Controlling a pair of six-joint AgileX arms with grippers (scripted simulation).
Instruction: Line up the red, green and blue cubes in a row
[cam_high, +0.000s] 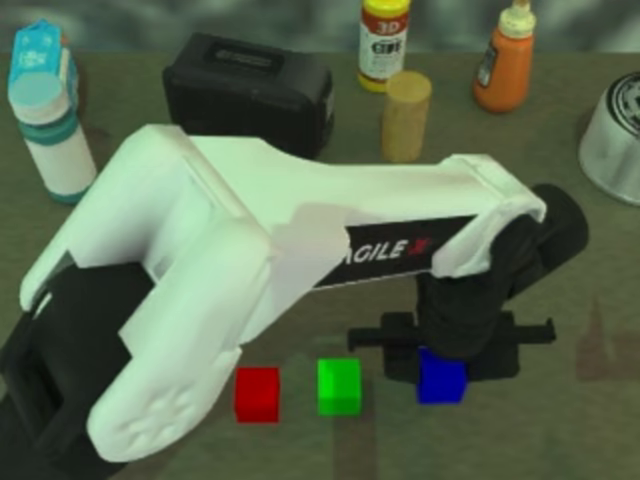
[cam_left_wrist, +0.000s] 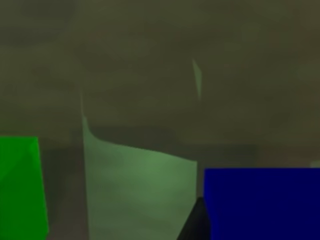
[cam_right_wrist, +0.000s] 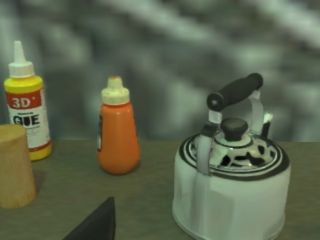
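Left gripper (cam_high: 447, 352): reaching across to the table's near-centre, down over the blue cube (cam_high: 441, 381). Fingers hidden under the wrist in top view; left wrist view shows only one dark finger tip against the cube's side. Can't tell if it's gripping or let go.

Right gripper: not seen in top view; arm parked off to the right. Its wrist cam faces the back-right clutter. Finger state can't be told.

Task items:
- Red cube (cam_high: 257, 393): near edge, left of green, apart from it.
- Green cube (cam_high: 339, 386): middle of the row, gap either side.
- Blue cube: right of green, approx. same line, partly under the gripper.

Progress, as a judgement: red-green-blue already read as a row w/ fairly even gaps; blue sits a touch further back. Left to do: confirm blue is on the table and freed, then clear the arm.

Other items, back of table:
- Kettle (cam_right_wrist: 231, 187), right.
- Orange bottle (cam_high: 504, 62).
- Yellow glue bottle (cam_high: 384, 42).
- Wooden cylinder (cam_high: 405, 115).
- Black box (cam_high: 248, 90).
- White bottle (cam_high: 48, 115), left.
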